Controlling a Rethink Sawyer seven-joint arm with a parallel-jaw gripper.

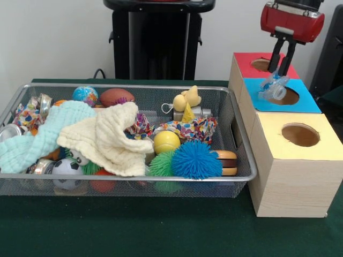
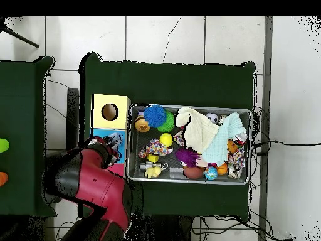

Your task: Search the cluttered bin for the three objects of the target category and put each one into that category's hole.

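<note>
My gripper (image 1: 280, 72) hangs at the front view's top right, over the row of boxes. It is shut on a small wrinkly see-through bottle with a blue label (image 1: 273, 88), which dangles below the fingertips over the blue box face. The round hole (image 1: 262, 64) in the red face lies just behind and left of the bottle. The wire-mesh bin (image 1: 242, 140) stands left of the boxes, full of clutter; no other bottle shows in it. In the overhead view my red arm (image 2: 94, 182) covers the red box.
The blue-faced box (image 1: 303, 103) and the yellow-faced box (image 1: 300, 135) stand nearer the camera, each with a round hole. The bin holds towels (image 1: 104, 134), spiky balls (image 1: 195, 159), small balls, metal cans (image 1: 12, 131) and toys.
</note>
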